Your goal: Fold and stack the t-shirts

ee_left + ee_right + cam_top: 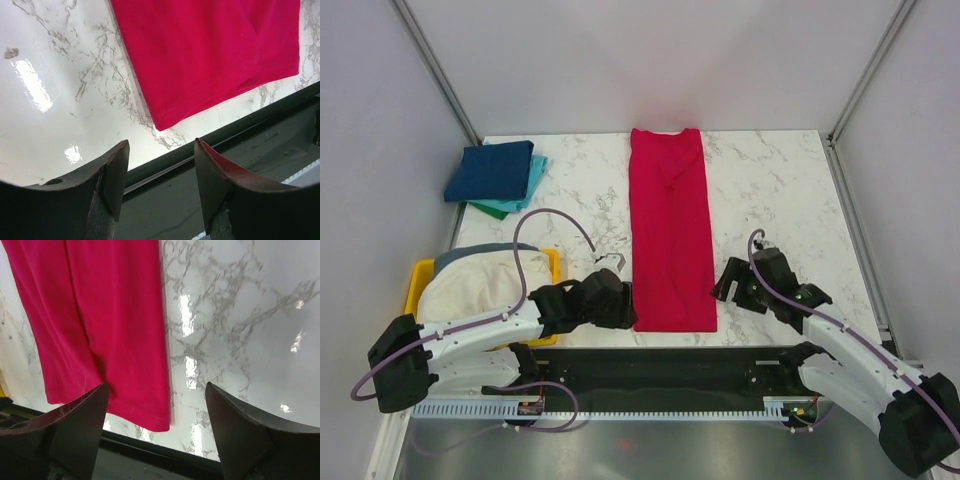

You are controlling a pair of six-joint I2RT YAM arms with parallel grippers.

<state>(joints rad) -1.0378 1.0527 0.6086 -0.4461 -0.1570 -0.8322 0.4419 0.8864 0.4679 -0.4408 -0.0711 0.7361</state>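
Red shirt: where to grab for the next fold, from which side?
Best bet: pinch the two near hem corners of the red shirt, left gripper and right gripper one each, coming in from the near edge. It lies flat as a long strip, hem nearest the arms.

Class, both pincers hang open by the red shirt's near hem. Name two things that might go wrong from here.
The red shirt lies in layers; the left pincer or right pincer may pinch only the top one, undoing the fold. Its hem sits near the table edge, so a pincer might strike it.
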